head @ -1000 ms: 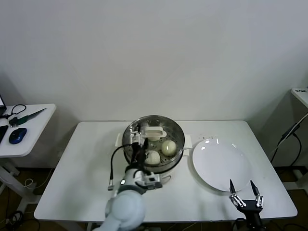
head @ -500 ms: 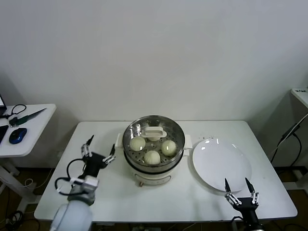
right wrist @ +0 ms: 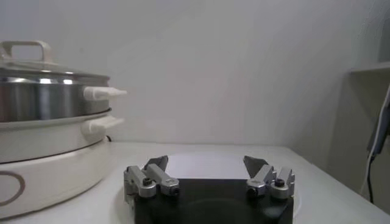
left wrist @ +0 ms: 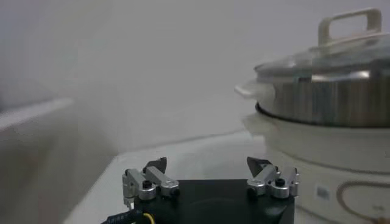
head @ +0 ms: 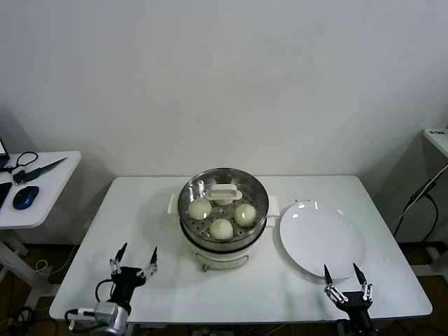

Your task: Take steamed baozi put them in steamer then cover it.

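The steel steamer (head: pixel 189 192) stands on its cream-white pot base at the table's middle. The clear glass cover, with a cream-white handle (head: pixel 223 194), lies on it. Under the glass I see three baozi (head: pixel 221 227) and part of a fourth behind the handle. My left gripper (head: pixel 133 264) is open and empty, low at the front left of the table. My right gripper (head: pixel 343 280) is open and empty at the front right, by the plate's near edge. The covered steamer also shows in the left wrist view (left wrist: pixel 329 97) and the right wrist view (right wrist: pixel 49 91).
A flat white plate (head: pixel 323 239) lies empty to the right of the steamer. A small side table (head: pixel 42 183) at the far left holds a mouse, cables and tools. The wall stands close behind the table.
My left arm has drawn back from the steamer to the table's front left corner and dropped low. My right gripper has sunk slightly. The cover stays on the steamer.
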